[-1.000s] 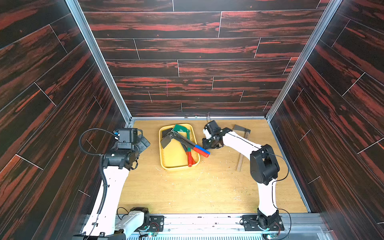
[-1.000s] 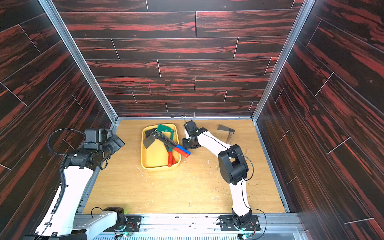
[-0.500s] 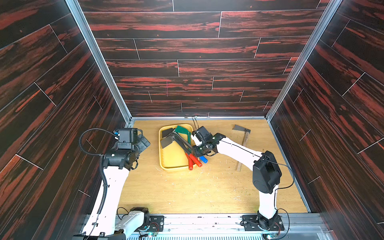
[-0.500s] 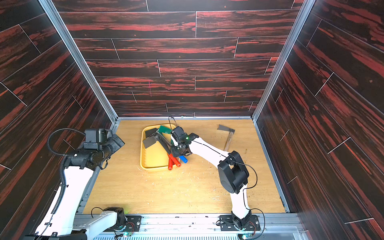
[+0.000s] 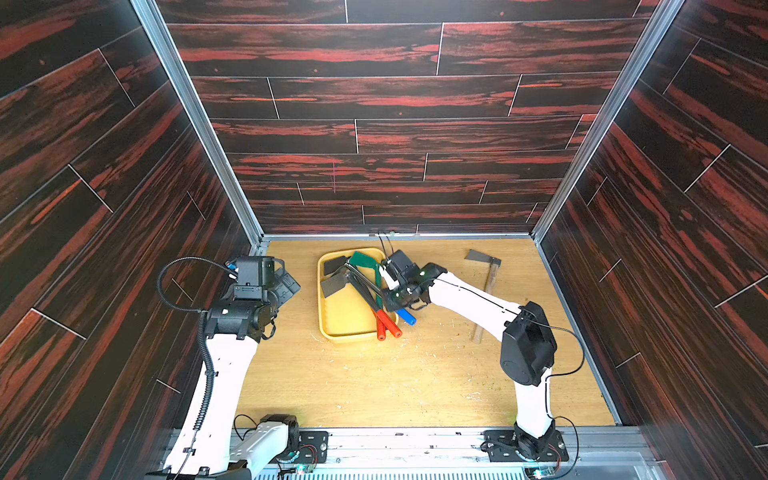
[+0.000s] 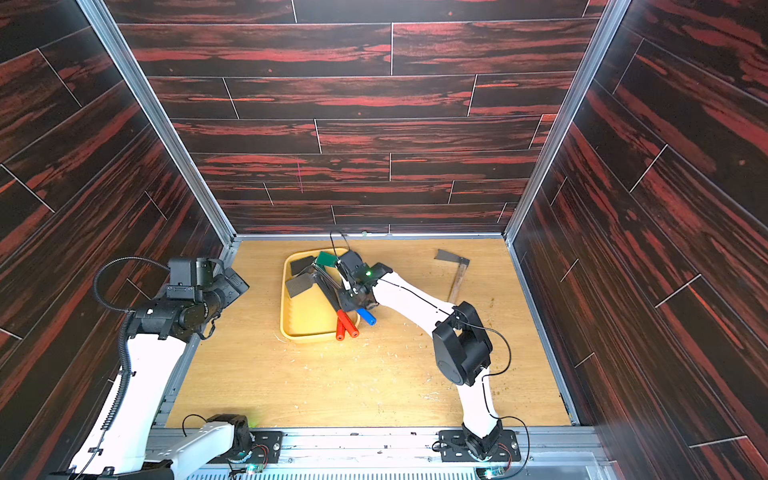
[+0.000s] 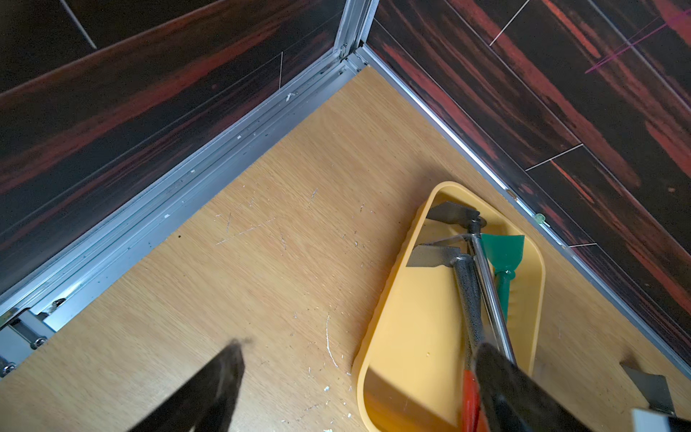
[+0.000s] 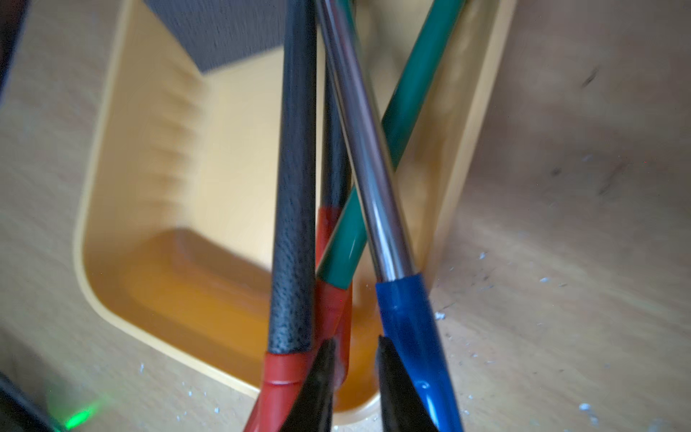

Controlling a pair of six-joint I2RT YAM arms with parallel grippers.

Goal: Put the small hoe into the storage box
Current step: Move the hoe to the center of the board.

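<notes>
Wood tabletop w/ white chips

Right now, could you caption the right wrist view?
Blue-gripped hoe crosses the green handle above the yellow storage box.

Crossed handles crowd the right of the storage box; left floor bare.

A lab test cell is shown (a robot enclosure). Its table is walled by panels and aluminium rails.
</notes>
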